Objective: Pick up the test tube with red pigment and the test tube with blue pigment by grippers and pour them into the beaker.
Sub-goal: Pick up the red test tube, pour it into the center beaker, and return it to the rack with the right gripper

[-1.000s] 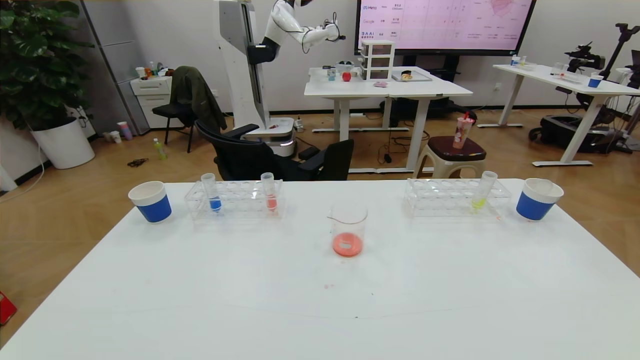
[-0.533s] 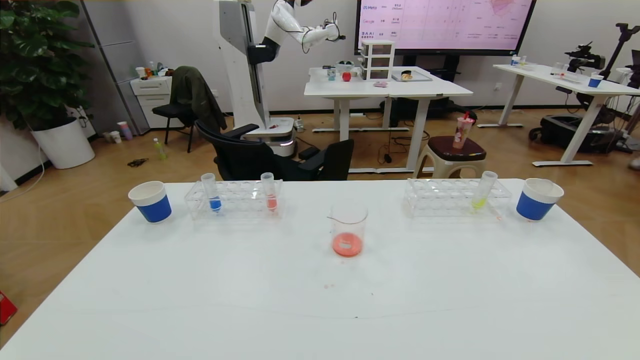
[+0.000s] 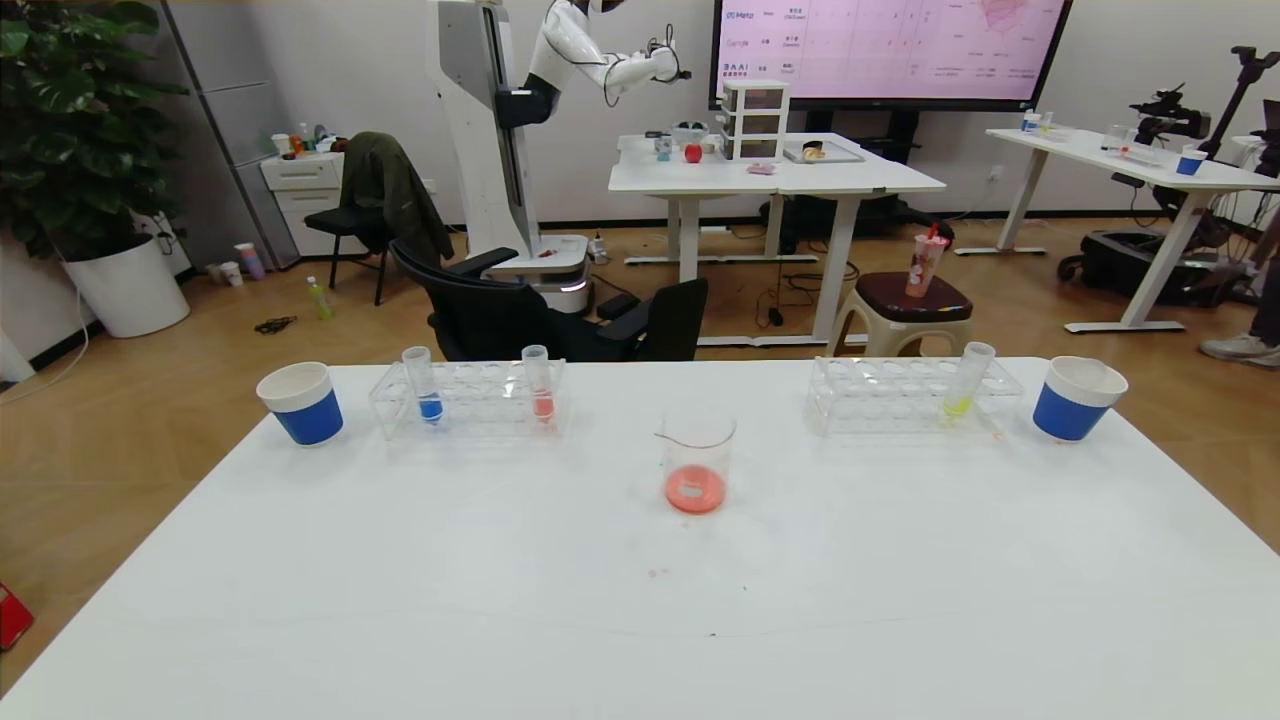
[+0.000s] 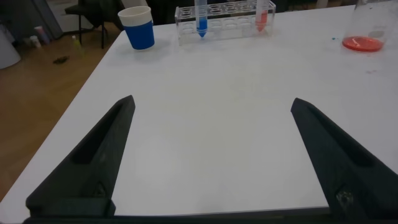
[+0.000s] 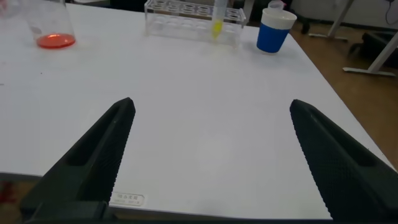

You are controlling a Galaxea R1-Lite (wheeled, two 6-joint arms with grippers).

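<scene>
The test tube with blue pigment (image 3: 428, 385) stands upright in the left clear rack (image 3: 480, 385); it also shows in the left wrist view (image 4: 201, 15). A tube with coral-red liquid (image 3: 540, 385) stands in the same rack. No deeper-red tube shows. The beaker (image 3: 697, 462) stands mid-table with red-orange liquid at its bottom. My left gripper (image 4: 212, 102) is open and empty over the bare near table. My right gripper (image 5: 211, 102) is open and empty too. Neither shows in the head view.
The right rack (image 3: 900, 395) holds a yellow-green tube (image 3: 965, 385). Blue-banded paper cups stand at far left (image 3: 303, 403) and far right (image 3: 1075, 400). Small reddish spots (image 3: 655, 573) mark the table in front of the beaker.
Nothing on the table has moved and my left gripper has stayed still, but my right gripper has come down. A person's leg has come into view at the far right of the room.
</scene>
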